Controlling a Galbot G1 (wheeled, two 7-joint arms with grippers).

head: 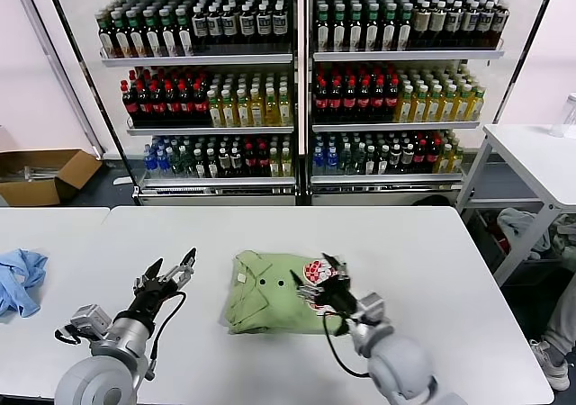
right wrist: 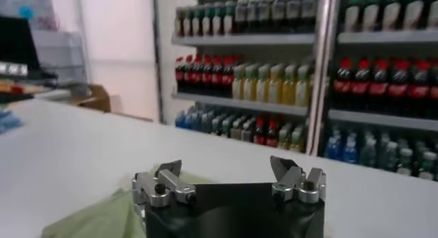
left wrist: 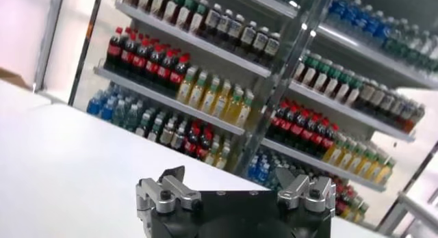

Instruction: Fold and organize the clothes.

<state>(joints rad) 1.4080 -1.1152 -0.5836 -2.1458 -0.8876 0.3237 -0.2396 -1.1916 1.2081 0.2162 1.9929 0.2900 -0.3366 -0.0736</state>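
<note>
The clothes are one light green polo shirt (head: 265, 301), lying folded into a compact rectangle in the middle of the white table (head: 405, 243), collar and small dark buttons facing up. Its red-and-white checkered print (head: 317, 271) shows at its right edge. My right gripper (head: 314, 274) hovers open over that right edge, holding nothing. In the right wrist view the right gripper (right wrist: 224, 169) stands wide open, with a corner of green fabric (right wrist: 96, 219) beneath it. My left gripper (head: 172, 266) is open and empty, to the left of the shirt and apart from it. The left wrist view shows the left gripper (left wrist: 229, 181) with bare table ahead.
A crumpled blue cloth (head: 18, 279) lies at the table's far left. Bottle-filled shelves (head: 297, 81) stand behind the table. A cardboard box (head: 45, 175) sits on the floor at back left. A second white table (head: 540, 153) stands to the right.
</note>
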